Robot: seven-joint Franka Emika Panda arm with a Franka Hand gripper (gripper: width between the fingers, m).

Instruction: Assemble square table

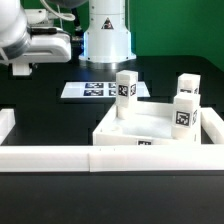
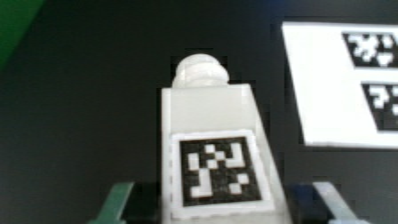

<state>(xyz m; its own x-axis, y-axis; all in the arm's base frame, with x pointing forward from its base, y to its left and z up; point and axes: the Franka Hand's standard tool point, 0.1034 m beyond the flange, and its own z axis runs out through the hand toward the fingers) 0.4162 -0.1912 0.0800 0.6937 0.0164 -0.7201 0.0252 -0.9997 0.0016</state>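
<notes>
My pincer [image 2: 217,205] is clamped on the last leg [image 2: 214,140], far left of the tabletop [image 1: 160,130]. Any tilt and its screw tip misses the corner hole.

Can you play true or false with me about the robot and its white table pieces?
1. Three small white block legs stand upright on the large white square tray-like top. True.
2. The gripper is empty. False: it grips a fourth white tagged leg.
3. The flat white marker board lies on the tray-like top. False: it lies on the black table, apart from the top.
4. A long low white border wall runs in front of the top in the exterior view. True.
</notes>
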